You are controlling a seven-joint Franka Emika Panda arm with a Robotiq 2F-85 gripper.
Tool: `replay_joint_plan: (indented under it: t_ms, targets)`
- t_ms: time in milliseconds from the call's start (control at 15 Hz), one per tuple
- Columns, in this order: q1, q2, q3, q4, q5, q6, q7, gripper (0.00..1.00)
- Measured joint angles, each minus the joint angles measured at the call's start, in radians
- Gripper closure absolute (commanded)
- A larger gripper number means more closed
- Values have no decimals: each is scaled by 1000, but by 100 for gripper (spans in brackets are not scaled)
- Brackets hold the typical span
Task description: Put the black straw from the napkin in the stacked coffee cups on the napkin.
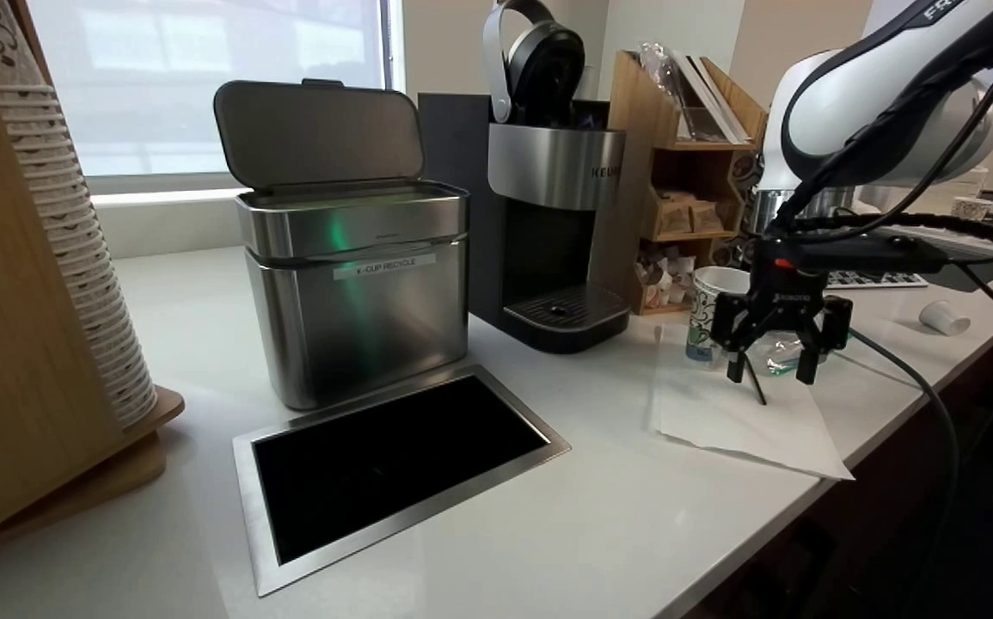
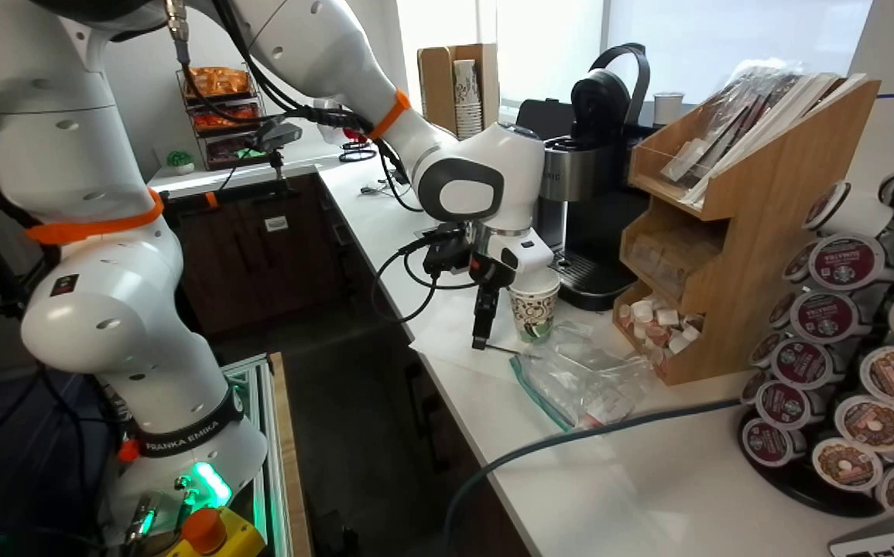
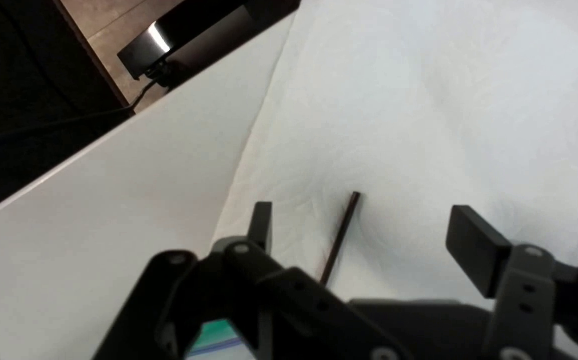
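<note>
The black straw (image 1: 757,385) lies on the white napkin (image 1: 737,434). In the wrist view the straw (image 3: 340,237) lies on the napkin (image 3: 419,125) between the fingers, closer to the left one; its near end is hidden behind the gripper's linkage. My gripper (image 3: 364,230) is open and empty, pointing down low over the napkin; it also shows in an exterior view (image 1: 771,370). I cannot tell if the fingertips touch the napkin. The stacked coffee cups stand upright beside the gripper, also in an exterior view (image 2: 533,307), and are out of the wrist view.
A clear plastic bag (image 2: 586,371) with a teal zip lies beside the cups and straw. A coffee machine (image 1: 556,172) and a wooden organizer (image 2: 795,232) stand behind. A dark hose (image 2: 570,441) crosses the counter. The counter's front edge is close to the napkin.
</note>
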Motion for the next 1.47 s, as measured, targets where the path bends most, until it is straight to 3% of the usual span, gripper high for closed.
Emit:
replay_joint_plan:
  t_ms: [533, 1067, 1200, 1467]
  targets:
    - [-1, -102, 4, -93, -45, 20, 62, 0]
    - [-7, -190, 73, -282, -351, 326, 412, 0]
    - [-17, -212, 79, -323, -362, 380, 483, 0]
    - [-29, -229, 83, -334, -369, 384, 497, 0]
